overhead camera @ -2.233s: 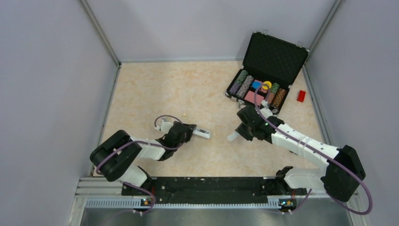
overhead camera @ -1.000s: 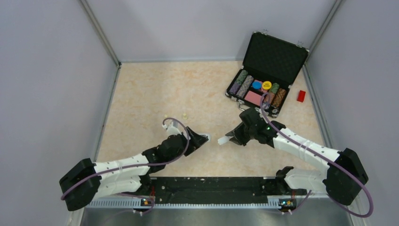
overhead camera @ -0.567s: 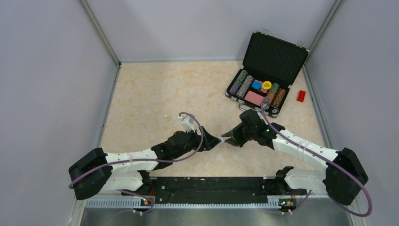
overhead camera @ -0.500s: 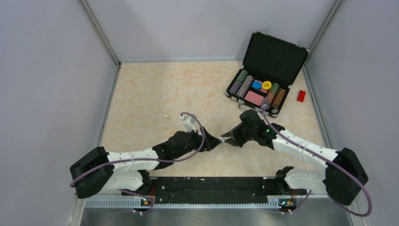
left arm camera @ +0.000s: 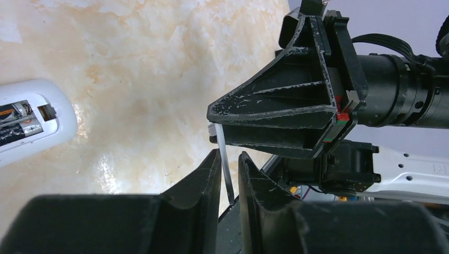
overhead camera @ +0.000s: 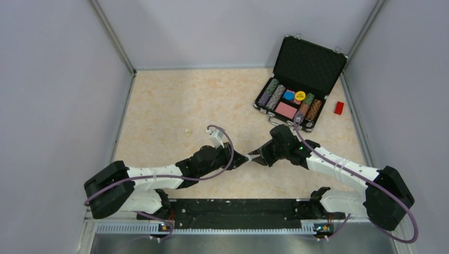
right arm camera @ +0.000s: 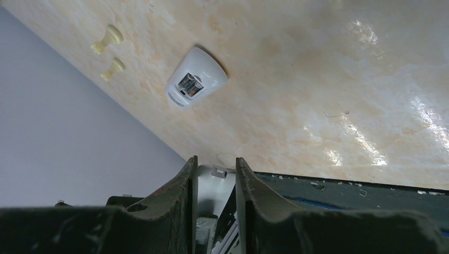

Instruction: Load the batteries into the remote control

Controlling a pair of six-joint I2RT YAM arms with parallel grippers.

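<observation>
While left jaws close around the cover piece (left arm camera: 226, 164) that right jaws pinch, remote control (right arm camera: 207, 67), batteries (right arm camera: 189, 84) seated, lies on bench (right arm camera: 317, 79) ahead of right jaws; release right only once left holds firm.

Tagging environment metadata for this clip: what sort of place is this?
Probably a robot-lab test cell: plain grey partition walls box in a marble-pattern tabletop, and staged props like an open poker-chip case sit on it.

White remote (left arm camera: 50, 114) face-down, batteries (left arm camera: 17, 119) seated inside
</observation>
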